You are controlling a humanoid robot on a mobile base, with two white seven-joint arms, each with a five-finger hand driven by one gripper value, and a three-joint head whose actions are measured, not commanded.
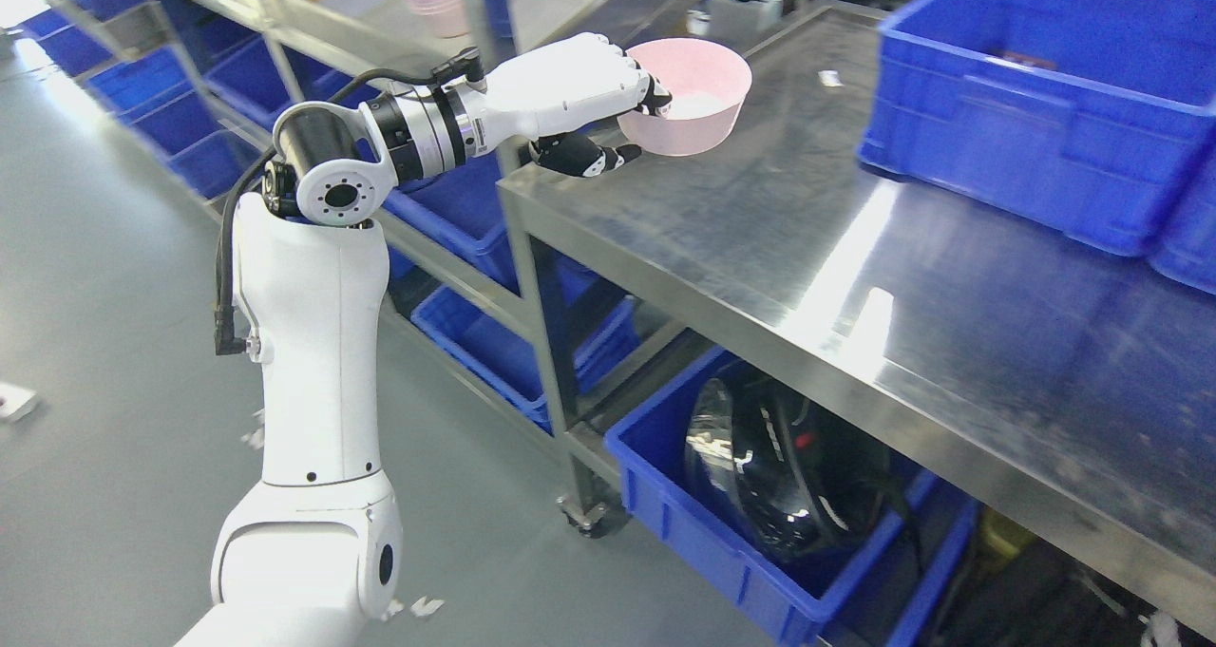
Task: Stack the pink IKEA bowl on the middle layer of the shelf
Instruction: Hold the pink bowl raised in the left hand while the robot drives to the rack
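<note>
A pink bowl (692,96) is held just above the near left corner of the steel table (855,248). My left hand (622,120) is shut on its left rim, white fingers over the edge and the dark thumb under the wall. The left arm rises from the lower left and bends toward the table. More pink bowls (439,1) are stacked on a tray on the shelf unit at the upper left. My right arm is out of the picture.
Large blue bins (1035,96) stand on the table at the right. Blue crates (494,343) fill the lower shelf levels; one under the table holds a black appliance (779,466). The shelf frame's upright post (480,10) stands between hand and stacked bowls.
</note>
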